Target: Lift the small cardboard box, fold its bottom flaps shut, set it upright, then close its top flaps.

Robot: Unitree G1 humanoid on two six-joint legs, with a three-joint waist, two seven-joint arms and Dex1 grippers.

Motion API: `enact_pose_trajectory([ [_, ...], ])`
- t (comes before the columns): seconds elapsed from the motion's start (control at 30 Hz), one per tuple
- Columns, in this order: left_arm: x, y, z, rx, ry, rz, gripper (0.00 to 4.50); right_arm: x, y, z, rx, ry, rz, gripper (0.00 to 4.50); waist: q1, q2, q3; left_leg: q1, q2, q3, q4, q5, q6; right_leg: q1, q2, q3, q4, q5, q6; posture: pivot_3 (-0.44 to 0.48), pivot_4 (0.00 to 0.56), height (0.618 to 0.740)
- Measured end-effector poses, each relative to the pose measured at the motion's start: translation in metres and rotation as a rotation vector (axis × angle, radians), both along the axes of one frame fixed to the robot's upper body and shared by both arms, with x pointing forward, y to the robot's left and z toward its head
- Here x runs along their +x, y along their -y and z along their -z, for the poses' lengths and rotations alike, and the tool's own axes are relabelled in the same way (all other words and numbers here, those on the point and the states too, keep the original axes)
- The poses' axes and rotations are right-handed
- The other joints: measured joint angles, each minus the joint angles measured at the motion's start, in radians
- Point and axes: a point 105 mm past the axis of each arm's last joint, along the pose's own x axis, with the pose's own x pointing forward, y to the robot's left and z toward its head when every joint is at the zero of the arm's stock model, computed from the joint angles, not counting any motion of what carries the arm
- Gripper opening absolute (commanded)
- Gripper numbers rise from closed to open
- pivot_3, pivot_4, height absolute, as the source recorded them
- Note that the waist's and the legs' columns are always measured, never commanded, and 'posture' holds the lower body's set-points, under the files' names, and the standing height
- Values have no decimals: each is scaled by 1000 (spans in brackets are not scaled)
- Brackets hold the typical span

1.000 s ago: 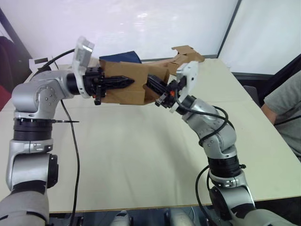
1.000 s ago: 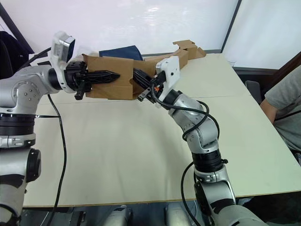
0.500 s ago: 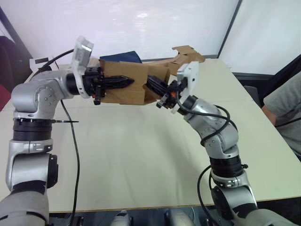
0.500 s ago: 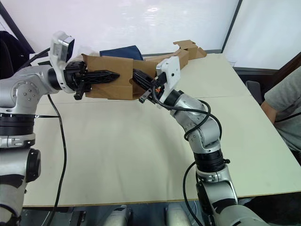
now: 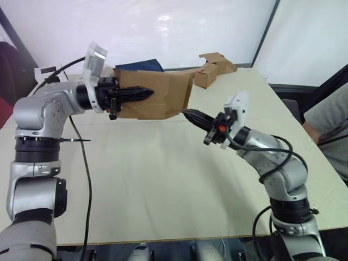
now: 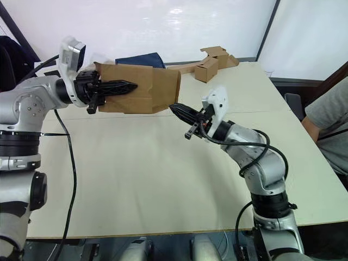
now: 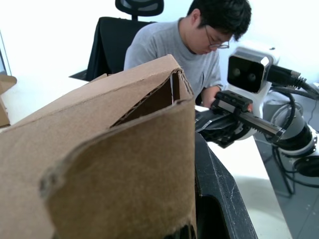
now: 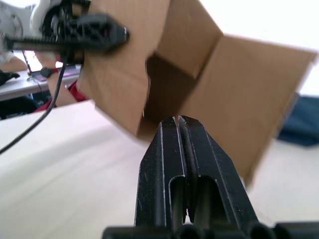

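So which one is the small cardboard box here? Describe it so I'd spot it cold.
Start at the pale table and look at its far left side. There the left gripper holds the small cardboard box up off the surface, with the right gripper shut just beside it. Unlike the brown cardboard pieces lying at the far edge, it is plain, roughly cubic and held in the air.

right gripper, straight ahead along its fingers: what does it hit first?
Probably the small cardboard box: the right gripper, fingers shut, points into its open end, held off the table by the left gripper. Depth is uncertain.

The far side of the small cardboard box (image 5: 155, 98) is hidden by its own walls, and its near edge is blurred in the right wrist view.
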Motion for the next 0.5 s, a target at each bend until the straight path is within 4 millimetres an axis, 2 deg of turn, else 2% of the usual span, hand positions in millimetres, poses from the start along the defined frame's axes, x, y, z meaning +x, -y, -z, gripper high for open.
enact_pose_trajectory([
  [0.1,-1,2,-6,0,22,6,0,1,0,7,-22,-33,5,56,-2,0,0,0,0,0,0,0,0,0,0,0,0,0,0,0,150,740],
  [0.2,-4,6,-15,1,56,18,0,0,-9,10,-30,-40,-9,56,-1,0,0,0,0,0,0,0,0,0,0,0,0,0,0,0,150,740],
  [0.33,-8,10,-22,-20,74,44,0,2,-20,2,-16,-13,-25,56,0,0,0,0,0,0,0,1,-1,0,0,0,0,0,0,0,150,740],
  [0.5,-15,13,-27,-21,97,63,0,13,-21,-6,57,-11,-3,56,1,0,0,0,0,0,0,1,-2,0,0,0,0,0,0,0,150,740],
])
